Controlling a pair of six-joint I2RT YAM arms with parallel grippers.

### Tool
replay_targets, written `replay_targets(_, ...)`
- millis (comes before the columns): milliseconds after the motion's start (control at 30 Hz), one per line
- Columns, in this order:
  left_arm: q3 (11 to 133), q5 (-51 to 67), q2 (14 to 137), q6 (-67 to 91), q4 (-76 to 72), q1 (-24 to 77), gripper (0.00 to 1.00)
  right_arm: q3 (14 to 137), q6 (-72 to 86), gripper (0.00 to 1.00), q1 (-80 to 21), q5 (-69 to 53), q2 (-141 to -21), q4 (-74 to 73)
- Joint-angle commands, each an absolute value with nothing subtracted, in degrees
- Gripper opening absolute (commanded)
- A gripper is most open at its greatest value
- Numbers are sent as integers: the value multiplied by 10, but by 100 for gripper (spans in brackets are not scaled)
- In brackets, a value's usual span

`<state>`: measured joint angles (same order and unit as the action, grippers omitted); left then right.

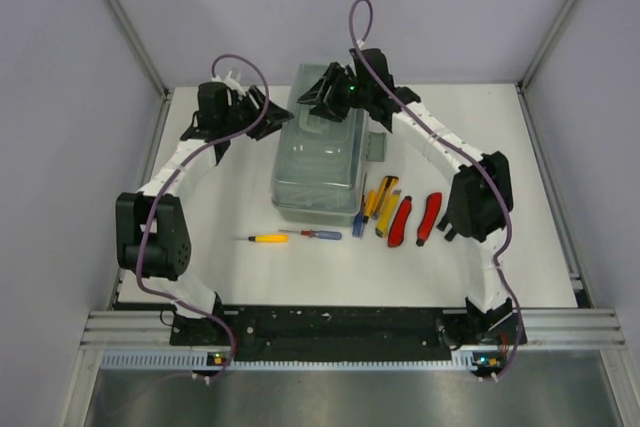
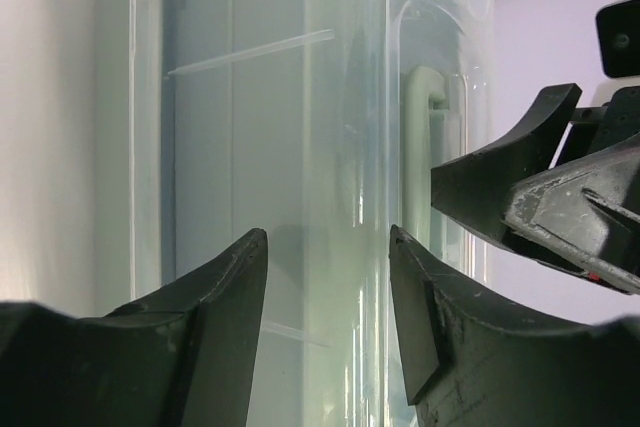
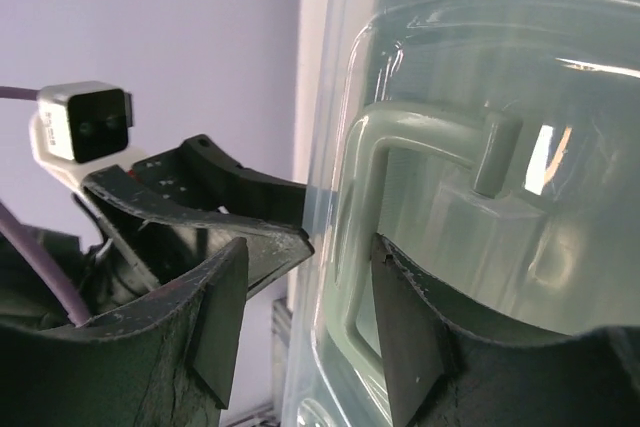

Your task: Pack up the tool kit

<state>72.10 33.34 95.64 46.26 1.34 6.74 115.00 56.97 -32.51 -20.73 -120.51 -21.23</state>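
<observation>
Toolbox [image 1: 318, 162], pale sage green with its translucent lid [image 3: 560, 97] shut, stands at the middle of the white desk [image 1: 530, 147], toward the far side. On the desk just in front of it lie a yellow-handled screwdriver [image 1: 266, 238], a second screwdriver with a blue and red handle [image 1: 318, 234], two yellow utility knives [image 1: 378, 202] side by side, and two red-handled pliers [image 1: 415, 219] to their right, all outside the box. The left arm [image 1: 160, 187] reaches to the box's far left corner. The left jaws stand moderately apart with nothing between them, and through the gap between their fingers [image 2: 215, 297] the left wrist camera sees the box's pale side wall close ahead. The right arm [image 1: 470, 187] curves in over the far end of the lid. The right jaws are likewise parted and empty, their fingers [image 3: 410, 337] hanging close over the lid, with the green carry handle [image 3: 420, 137] showing through the clear plastic past them. Whether either set of jaws touches the box cannot be told. Each wrist camera also catches the other arm's black jaws close by.
</observation>
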Motion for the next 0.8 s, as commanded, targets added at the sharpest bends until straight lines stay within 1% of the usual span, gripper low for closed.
replay_targets(0,728,376,962,441,94,93,57,1052,648,50,-344,-327,-1209,-4)
replay_targets(67,737,380,958,427,93,93,63,1014,657,50,-338,-330,-1197,59)
replay_targets(200,740,364,939,401,94,93,66,979,690,50,-331,-349,-1192,150)
replay_targets(367,728,332,908,391,75,93,67,975,706,50,-328,-355,-1194,178)
replay_targets(600,731,234,852,372,91,93,67,956,728,49,-322,-357,-1197,211)
replay_targets(767,741,218,829,359,96,93,70,959,726,49,-322,-357,-1199,208)
